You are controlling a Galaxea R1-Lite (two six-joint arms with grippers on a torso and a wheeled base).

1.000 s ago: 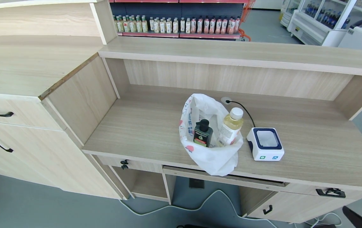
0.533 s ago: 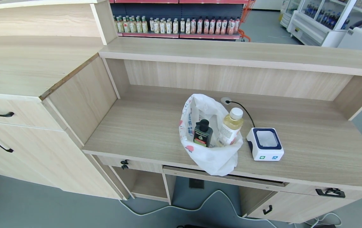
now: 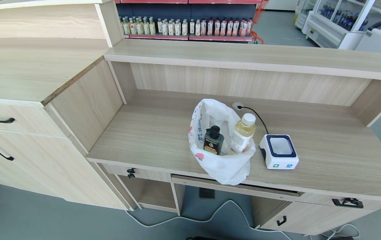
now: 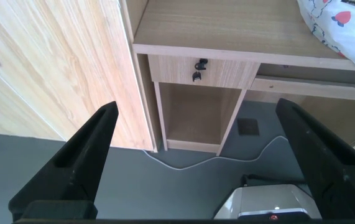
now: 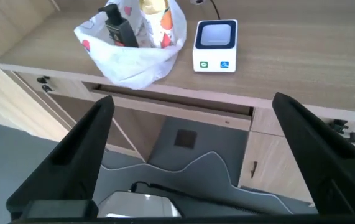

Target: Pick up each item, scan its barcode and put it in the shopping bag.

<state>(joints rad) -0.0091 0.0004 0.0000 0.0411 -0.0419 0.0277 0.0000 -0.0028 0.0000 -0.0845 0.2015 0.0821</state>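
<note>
R gripper (image 5: 193,98): jaws wide apart, nothing btwn them, held out in front of the counter (image 5: 301,56). Shopping bag (image 3: 222,166) sits on the counter well ahead of those jaws, w/ a dark bottle (image 3: 213,140) and a pale-yellow bottle (image 3: 243,131) standing inside. Scanner (image 3: 279,151) just beside the bag, also ahead of the R jaws. L gripper (image 4: 196,106): jaws wide apart too, empty; drawer lock (image 4: 198,68) straight ahead, bag's corner off to one side.

I see a matt, pale wood-grain counter (image 3: 163,133), a thin crinkled white plastic shopping bag (image 3: 225,168), a smooth glossy plastic scanner (image 3: 279,151), and a clear plastic bottle (image 3: 242,133).
</note>
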